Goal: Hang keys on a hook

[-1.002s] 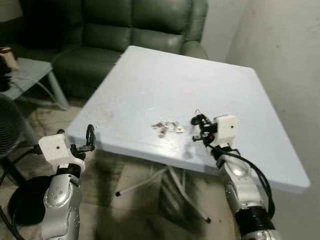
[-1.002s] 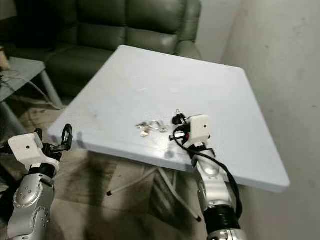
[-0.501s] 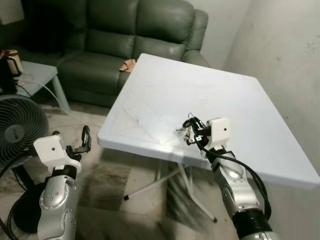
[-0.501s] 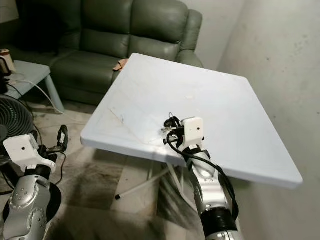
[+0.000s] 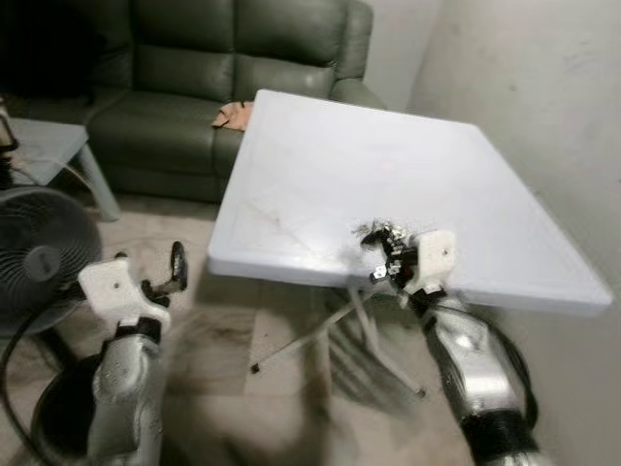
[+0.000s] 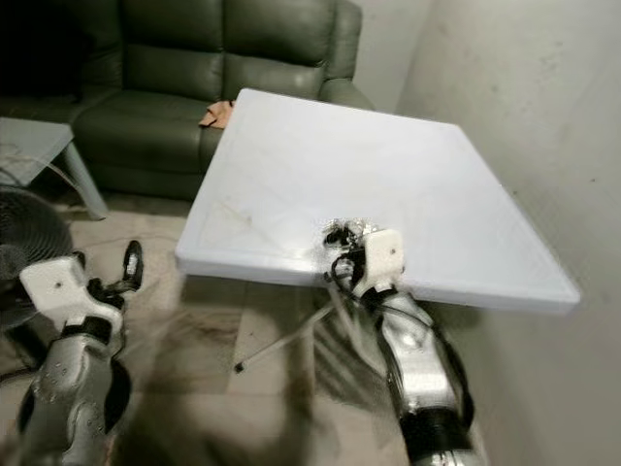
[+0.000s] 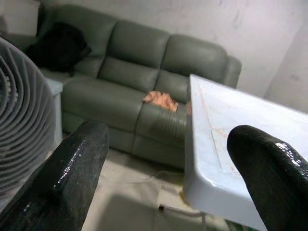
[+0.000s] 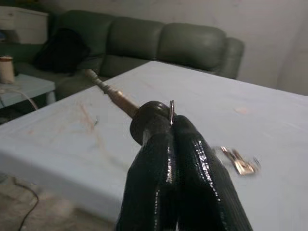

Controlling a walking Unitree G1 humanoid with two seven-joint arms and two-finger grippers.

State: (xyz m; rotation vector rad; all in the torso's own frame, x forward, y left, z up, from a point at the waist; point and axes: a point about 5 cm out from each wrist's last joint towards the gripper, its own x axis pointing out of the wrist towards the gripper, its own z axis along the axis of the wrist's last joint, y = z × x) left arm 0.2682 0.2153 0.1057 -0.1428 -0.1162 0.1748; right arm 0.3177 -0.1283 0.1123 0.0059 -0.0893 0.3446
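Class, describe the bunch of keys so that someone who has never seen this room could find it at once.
Start at the big pale blue table in front of the green sofa. Near the table's front edge, the right gripper is pinched shut on the keys. They are small, silvery metal pieces on a ring, the one shiny cluster against the plain tabletop.

Right gripper (image 8: 173, 144) pinched closed; left gripper (image 7: 168, 159) spread wide, held low.
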